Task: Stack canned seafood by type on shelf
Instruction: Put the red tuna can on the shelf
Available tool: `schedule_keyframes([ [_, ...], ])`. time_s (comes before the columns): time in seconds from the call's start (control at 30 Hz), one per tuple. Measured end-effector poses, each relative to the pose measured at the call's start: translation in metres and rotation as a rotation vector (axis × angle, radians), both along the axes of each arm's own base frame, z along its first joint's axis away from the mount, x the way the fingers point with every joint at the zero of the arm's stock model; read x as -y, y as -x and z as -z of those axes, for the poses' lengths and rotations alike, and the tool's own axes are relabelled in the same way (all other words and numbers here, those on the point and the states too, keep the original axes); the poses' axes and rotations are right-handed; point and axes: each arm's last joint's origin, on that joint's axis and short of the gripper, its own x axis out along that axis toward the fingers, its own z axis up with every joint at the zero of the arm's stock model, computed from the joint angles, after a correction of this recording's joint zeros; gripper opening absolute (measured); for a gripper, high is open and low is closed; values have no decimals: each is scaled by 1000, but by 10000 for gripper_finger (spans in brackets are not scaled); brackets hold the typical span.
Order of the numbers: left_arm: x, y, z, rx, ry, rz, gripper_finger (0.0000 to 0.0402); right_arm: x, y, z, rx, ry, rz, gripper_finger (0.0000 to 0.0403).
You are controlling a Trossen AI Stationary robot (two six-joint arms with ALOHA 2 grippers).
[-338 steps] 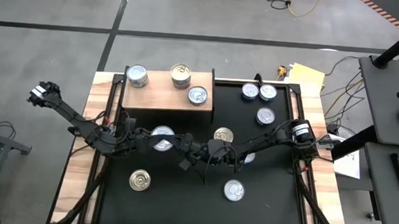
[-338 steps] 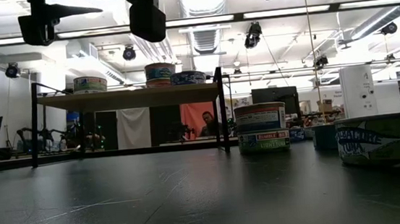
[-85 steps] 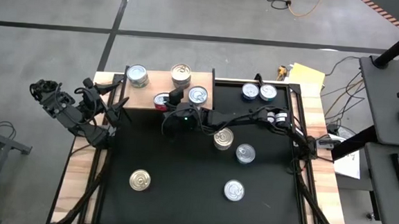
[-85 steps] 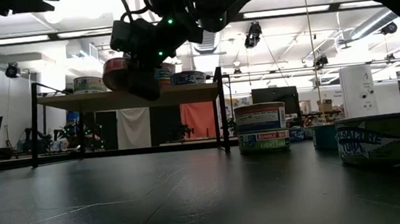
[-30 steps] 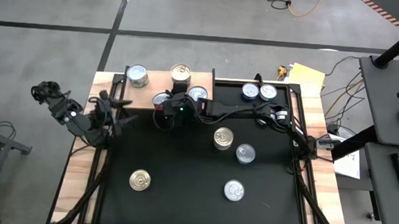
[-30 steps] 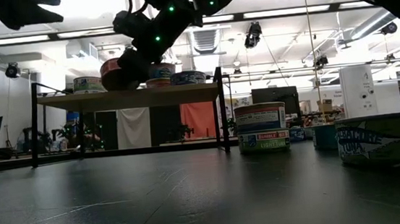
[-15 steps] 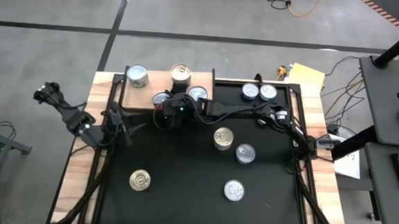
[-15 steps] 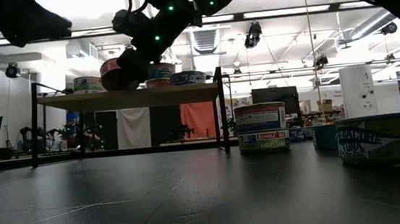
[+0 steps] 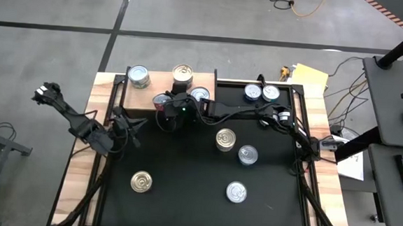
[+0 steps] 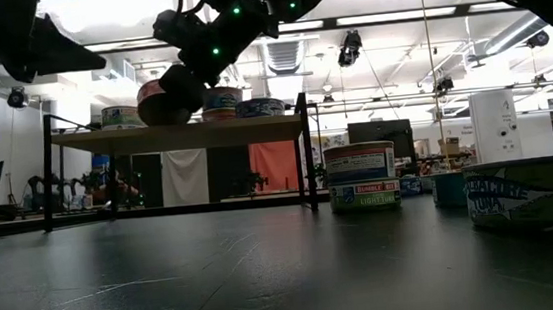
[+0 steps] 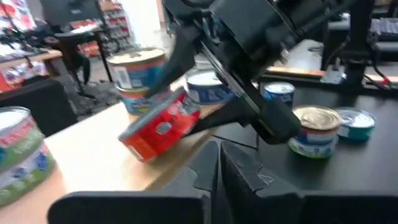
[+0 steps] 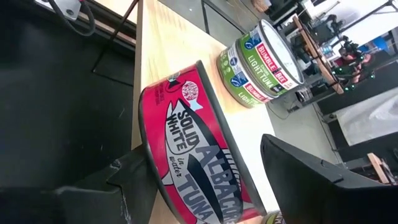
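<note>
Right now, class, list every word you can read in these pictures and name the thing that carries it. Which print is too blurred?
"SOLID WHITE ALBACORE TUNA": red can in the right claw.
"BUMBLE BEE" and "LIGHT TUNA": green can on the shelf.
"BUMBLE BEE": stacked cans on the table.
"TUNA", "Nutrition", "drained": near can.
All other labels: too blurred.

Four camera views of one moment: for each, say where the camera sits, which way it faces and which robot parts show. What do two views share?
High: overhead, facing down; both arms.
Low: table height, facing the shelf; arms overhead.
Left wrist: looks past the shut left gripper at the shelf.
Right wrist: right gripper holding the red can.
Shared: that red can, tilted, shows in both wrist views.
</note>
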Motion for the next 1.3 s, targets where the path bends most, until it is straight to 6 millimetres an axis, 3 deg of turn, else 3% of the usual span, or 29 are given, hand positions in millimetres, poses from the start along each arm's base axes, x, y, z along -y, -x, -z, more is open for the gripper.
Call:
schedule_keyframes([
  [0.57, -11, -34, 15, -78, -79, -230, 0, 0, 0, 1, -11, 10, -5, 255],
  [0.9, -21, -59, 16, -137, -113, -228, 0, 3, 1, 1, -20, 14, -1, 247],
  [1.3, -37, -72, 15, -171, -147, -250, 0, 4, 2, 7, -47, 28, -8, 254],
])
